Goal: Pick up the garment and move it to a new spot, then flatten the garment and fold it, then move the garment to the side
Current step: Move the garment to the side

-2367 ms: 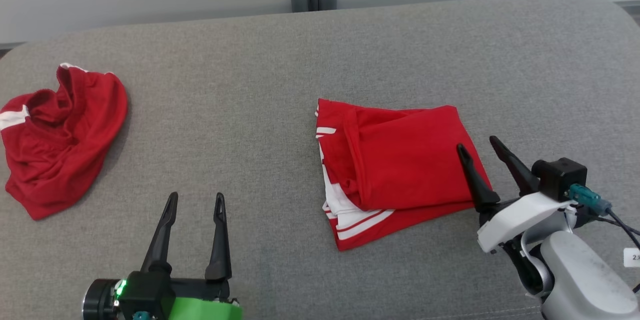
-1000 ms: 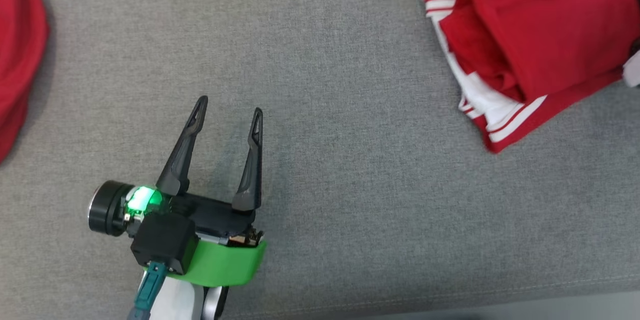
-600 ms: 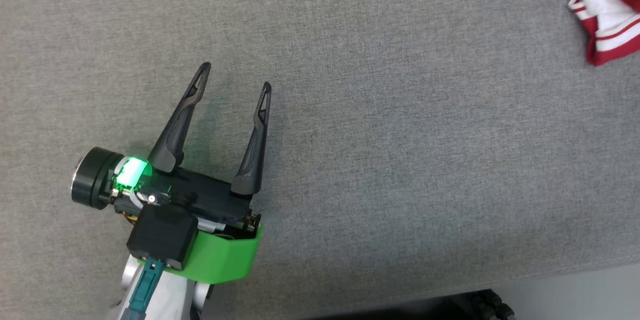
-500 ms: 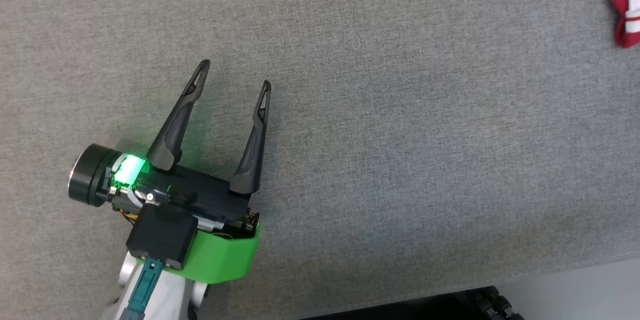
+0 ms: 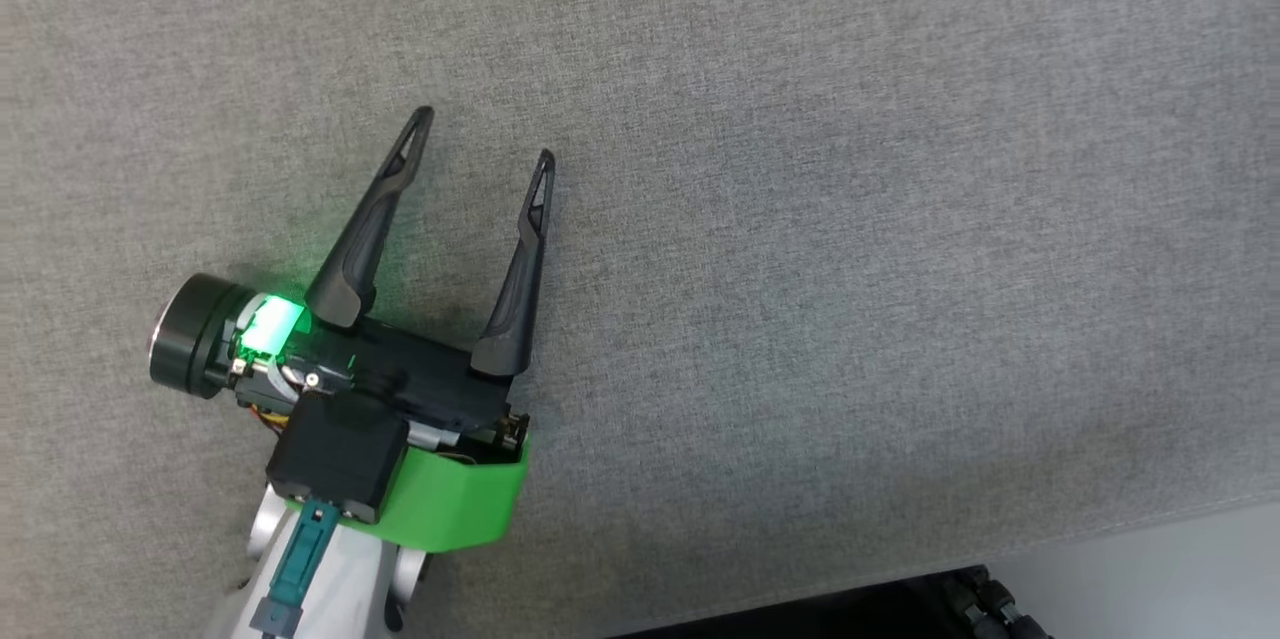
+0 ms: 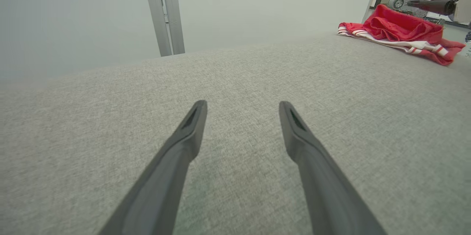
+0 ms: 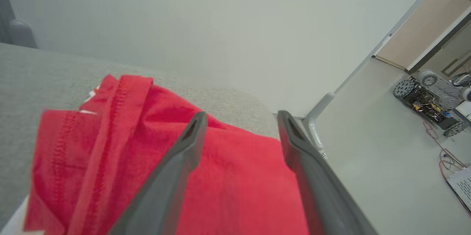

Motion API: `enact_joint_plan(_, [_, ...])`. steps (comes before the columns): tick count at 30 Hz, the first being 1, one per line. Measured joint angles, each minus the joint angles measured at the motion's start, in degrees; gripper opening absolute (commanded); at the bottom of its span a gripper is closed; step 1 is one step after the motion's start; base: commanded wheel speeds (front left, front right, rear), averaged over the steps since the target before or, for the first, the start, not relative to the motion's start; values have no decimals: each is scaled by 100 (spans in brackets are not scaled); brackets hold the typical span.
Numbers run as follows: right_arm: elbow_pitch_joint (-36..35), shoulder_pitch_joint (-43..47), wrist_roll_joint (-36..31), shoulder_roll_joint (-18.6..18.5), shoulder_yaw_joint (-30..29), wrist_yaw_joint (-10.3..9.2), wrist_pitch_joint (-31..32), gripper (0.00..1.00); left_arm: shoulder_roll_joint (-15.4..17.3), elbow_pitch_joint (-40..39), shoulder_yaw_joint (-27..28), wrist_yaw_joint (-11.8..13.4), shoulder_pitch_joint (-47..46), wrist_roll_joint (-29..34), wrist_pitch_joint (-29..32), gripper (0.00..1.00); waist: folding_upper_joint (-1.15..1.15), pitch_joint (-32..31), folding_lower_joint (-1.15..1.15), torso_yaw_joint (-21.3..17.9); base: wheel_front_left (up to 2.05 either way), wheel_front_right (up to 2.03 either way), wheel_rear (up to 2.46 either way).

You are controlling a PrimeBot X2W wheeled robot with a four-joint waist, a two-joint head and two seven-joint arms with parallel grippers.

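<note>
Directly beneath right claw (image 7: 241,115), spread wide, red garment (image 7: 235,183)

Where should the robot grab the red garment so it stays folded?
Probably the thick stitched edge of the red garment, pinched from above by the right tool, which hangs open right over it. The cloth lies in flat layers on the gray cushion, so coming from the side would likely just push it; the doubled edge gives something to pinch.
</note>
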Motion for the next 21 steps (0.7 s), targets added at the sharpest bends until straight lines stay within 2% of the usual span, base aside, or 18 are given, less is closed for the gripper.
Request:
enact_joint_plan(3, [-214,503,-255,508,-87,-1,1,100,-70,68,-14,78,48,-63,3,100,0,-222,0,7,0,0,0])
enact_joint_plan(8, [-583,1299,-265,1321,-23,-1,1,100,-143,149,19,192,302,-169,3,100,0,-750,0,81,0,0,0])
enact_joint_plan(15, [-1228,2164,-181,2040,238,-1,1,100,-271,221,108,328,838,-393,4,100,0,-1618,-1,223,0,0,0])
enact_joint_plan(21, [-1872,3037,-181,2629,423,-1,0,100,-363,385,497,483,1315,-728,4,100,0,-2374,-1,316,0,0,0])
